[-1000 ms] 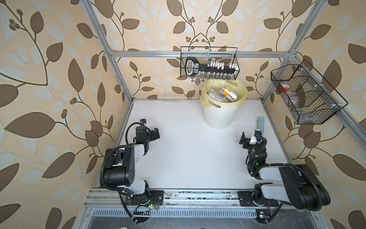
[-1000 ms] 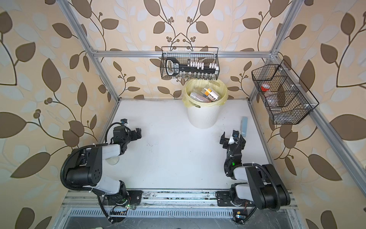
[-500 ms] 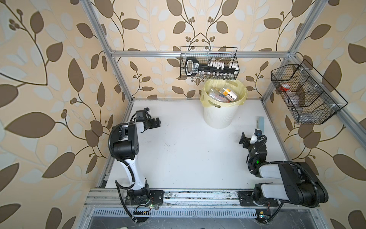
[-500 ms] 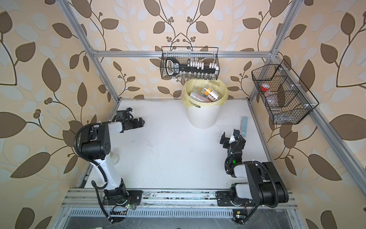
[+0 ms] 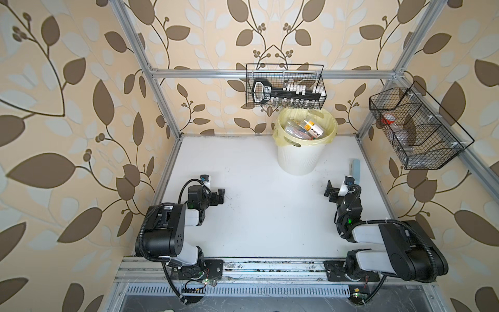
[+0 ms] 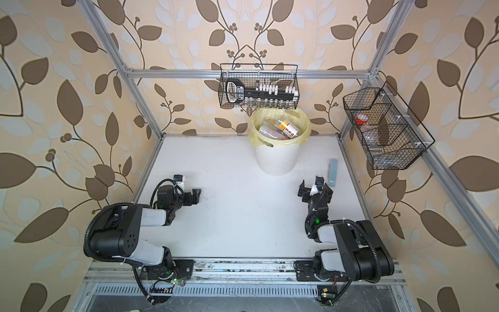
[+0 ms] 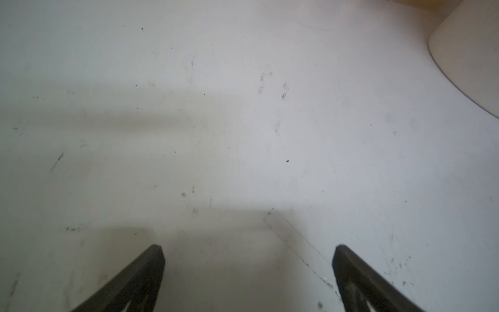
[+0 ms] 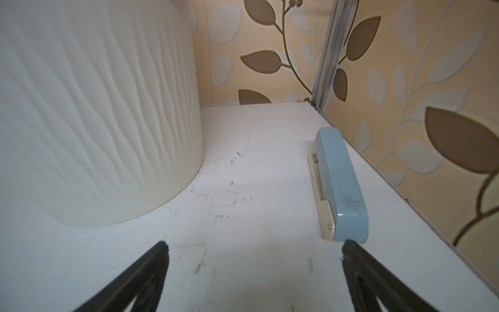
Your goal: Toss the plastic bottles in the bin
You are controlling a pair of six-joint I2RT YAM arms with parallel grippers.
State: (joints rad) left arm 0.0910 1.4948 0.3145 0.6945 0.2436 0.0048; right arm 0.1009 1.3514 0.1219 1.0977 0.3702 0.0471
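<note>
The bin [image 5: 297, 159] [image 6: 275, 159], cream-white, ribbed and lined with a pale yellow bag, stands at the back of the white table in both top views. Several plastic bottles [image 5: 305, 129] [image 6: 280, 131] lie inside it; none lies on the table. My left gripper [image 5: 220, 197] [image 6: 195, 197] rests low at the left side, open and empty. In the left wrist view the left gripper [image 7: 248, 251] frames bare table, with the bin [image 7: 464, 54] at a corner. My right gripper [image 5: 330, 193] [image 6: 303, 193] [image 8: 255, 248] is open and empty, facing the bin [image 8: 94, 108].
A pale-blue stapler [image 5: 356, 170] [image 6: 333, 173] [image 8: 340, 183] lies by the right table edge, just ahead of the right gripper. One black wire basket [image 5: 286, 89] hangs on the back rail above the bin, another wire basket [image 5: 415, 129] on the right rail. Patterned walls close three sides.
The left arm, which stood raised with its gripper toward the back left half a second ago, has folded back down and forward. The right arm has not moved.
</note>
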